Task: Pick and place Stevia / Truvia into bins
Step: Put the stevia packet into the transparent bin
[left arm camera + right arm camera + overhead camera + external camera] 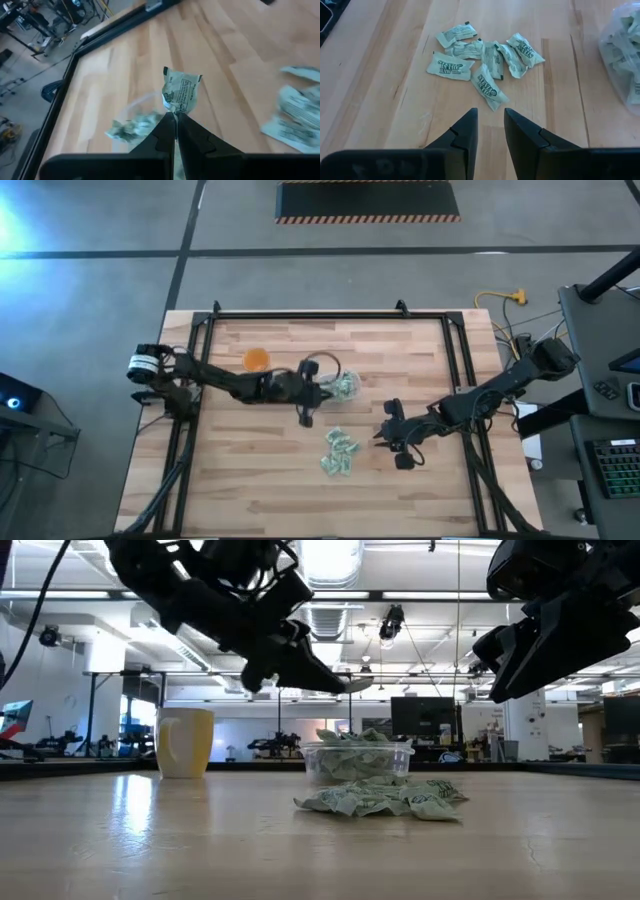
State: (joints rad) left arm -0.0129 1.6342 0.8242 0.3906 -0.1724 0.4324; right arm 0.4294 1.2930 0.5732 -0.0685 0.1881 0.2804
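Loose packets lie clustered on the bench, toward its near edge, right of centre. Right claw hovers just beside them, fingers slightly spread, empty. Further back, mid-bench, left claw is pressed together, pinching one packet by its bottom edge, close by the clear tub, which is already heaped with packets. Orange cup sits beyond, toward the far edge. Packets look light, thin and crinkly, probably easy to slip; best pinched at a raised edge or corner. Left wrist view shows the held packet; the high view hides it. Low view shows the tub's fill level.
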